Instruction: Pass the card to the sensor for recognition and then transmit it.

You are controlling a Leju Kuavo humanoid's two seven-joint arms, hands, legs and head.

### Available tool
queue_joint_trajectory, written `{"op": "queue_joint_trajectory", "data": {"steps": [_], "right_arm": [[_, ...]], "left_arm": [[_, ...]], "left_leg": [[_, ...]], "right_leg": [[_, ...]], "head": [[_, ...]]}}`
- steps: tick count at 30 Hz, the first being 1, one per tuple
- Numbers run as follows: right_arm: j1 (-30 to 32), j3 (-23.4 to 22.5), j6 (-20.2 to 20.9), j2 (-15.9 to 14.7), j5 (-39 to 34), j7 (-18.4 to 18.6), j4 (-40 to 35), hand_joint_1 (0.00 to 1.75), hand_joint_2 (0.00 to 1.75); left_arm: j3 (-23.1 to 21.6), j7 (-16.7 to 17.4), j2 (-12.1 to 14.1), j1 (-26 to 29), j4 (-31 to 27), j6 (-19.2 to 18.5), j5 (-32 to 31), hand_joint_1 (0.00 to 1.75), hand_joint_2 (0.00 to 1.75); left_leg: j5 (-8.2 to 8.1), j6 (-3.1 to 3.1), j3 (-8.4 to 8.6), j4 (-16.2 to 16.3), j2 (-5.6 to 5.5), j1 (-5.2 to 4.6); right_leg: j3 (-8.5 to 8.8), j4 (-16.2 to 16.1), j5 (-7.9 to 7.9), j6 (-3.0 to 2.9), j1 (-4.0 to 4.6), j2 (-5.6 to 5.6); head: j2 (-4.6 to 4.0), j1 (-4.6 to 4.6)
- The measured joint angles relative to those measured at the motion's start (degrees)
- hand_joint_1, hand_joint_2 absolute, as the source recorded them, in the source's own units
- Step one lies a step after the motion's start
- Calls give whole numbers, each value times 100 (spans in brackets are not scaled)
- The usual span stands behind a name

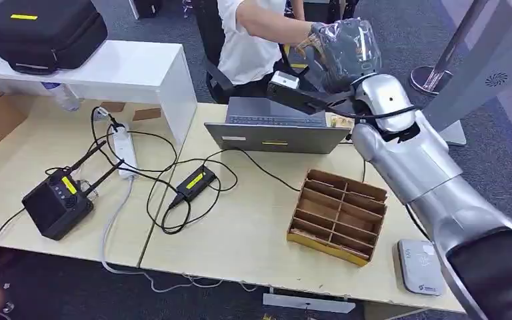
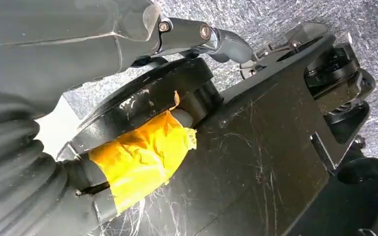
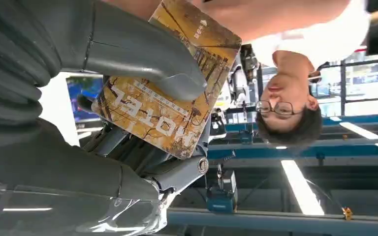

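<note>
Right wrist view shows you the right robot hand [image 3: 128,98] pinching the card [image 3: 167,83] under its thumb, lifted well above the tabletop [image 1: 240,227] and held out toward a person [image 1: 253,33]. You look to be at the handover — the white sensor [image 1: 419,267] sits well apart, near the tabletop's front edge. Next calls for a steady hold until the person's hand [image 1: 307,47] takes the card. From the head view the card is partly hidden behind the fingers. The left robot hand looks open, though its fingers are not clearly visible; whether it is moving you cannot tell.
</note>
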Motion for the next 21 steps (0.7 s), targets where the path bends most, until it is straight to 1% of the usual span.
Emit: {"op": "queue_joint_trajectory", "data": {"steps": [7,13,20,21], "right_arm": [[-96,142,-13,127,55,-13,456,175,175],[-89,142,-9,133,37,-101,601,175,175],[-21,142,-7,133,35,-114,714,175,175],[-9,142,-4,133,31,-114,730,0,175]], "left_arm": [[-90,0,2,-15,20,-9,28,0,175],[-118,-42,2,-19,37,-26,72,0,175],[-120,-61,2,-18,44,-28,105,0,175],[-120,-61,2,-18,44,-26,114,0,175]], "left_leg": [[4,7,0,3,1,-13],[4,7,2,3,2,-12],[5,7,0,3,1,-10],[4,7,0,3,1,-11]], "right_leg": [[0,-8,5,6,-9,-1],[-2,-8,5,6,-8,0],[-3,-7,5,6,-7,0],[-3,-7,5,6,-7,0]], "head": [[0,0],[0,0],[-2,0],[-2,-2]]}}
